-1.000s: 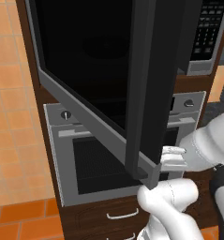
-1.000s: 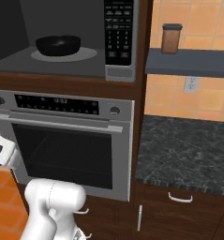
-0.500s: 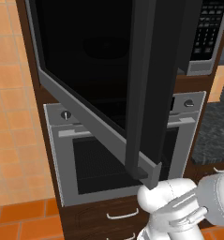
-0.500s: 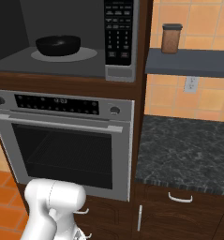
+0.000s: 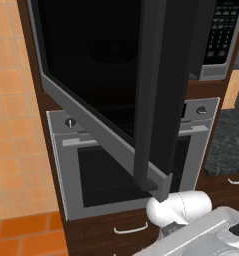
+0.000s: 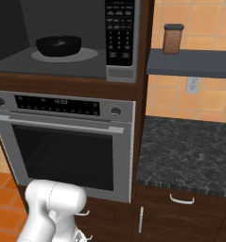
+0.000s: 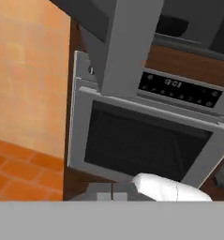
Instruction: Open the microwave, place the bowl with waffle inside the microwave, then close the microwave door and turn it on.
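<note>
The wide grey-framed microwave (image 6: pixel 72 40) stands with its big black glass door (image 5: pixel 106 85) swung open, the small black bowl (image 6: pixel 58 45) already on the turntable, and the arm has dropped away below, end effector state untellable, so closing comes next.

Even, flat rendered light in my 3 views, no strong shadows. Microwave door (image 5: pixel 91 65) glass reads near-black, faint reflection only. Soft sheen on bowl (image 6: pixel 58 45). Hand view slightly soft and blocky; no edge distortion.
</note>
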Available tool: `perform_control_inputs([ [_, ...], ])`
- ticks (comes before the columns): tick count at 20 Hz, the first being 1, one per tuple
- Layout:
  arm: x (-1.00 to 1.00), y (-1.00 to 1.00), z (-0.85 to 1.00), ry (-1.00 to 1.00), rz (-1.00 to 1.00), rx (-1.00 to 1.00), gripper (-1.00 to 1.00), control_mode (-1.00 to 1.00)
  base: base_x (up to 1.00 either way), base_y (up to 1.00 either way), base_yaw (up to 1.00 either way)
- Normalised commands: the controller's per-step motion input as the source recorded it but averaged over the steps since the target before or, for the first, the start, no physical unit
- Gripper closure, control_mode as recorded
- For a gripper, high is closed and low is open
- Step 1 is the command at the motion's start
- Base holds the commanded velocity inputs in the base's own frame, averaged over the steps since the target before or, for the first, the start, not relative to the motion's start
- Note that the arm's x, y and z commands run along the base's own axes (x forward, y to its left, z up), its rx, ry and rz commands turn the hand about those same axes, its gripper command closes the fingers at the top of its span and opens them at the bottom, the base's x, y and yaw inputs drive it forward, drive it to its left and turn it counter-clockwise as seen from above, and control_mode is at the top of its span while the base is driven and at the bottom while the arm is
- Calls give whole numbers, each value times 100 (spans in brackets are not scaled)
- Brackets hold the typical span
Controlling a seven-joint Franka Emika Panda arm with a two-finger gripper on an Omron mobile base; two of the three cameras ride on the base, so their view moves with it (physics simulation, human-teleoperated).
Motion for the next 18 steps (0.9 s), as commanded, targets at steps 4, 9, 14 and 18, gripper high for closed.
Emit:
perform_control_inputs([
  [4,0,64,39,-60,-12,-20,100,-100,0,0,0],
  [9,2,55,22,-62,-12,-20,100,-100,0,0,0],
  [14,65,76,2,-41,-19,-22,100,-100,0,0,0],
  [18,96,53,7,-29,-21,-20,100,-100,0,0,0],
])
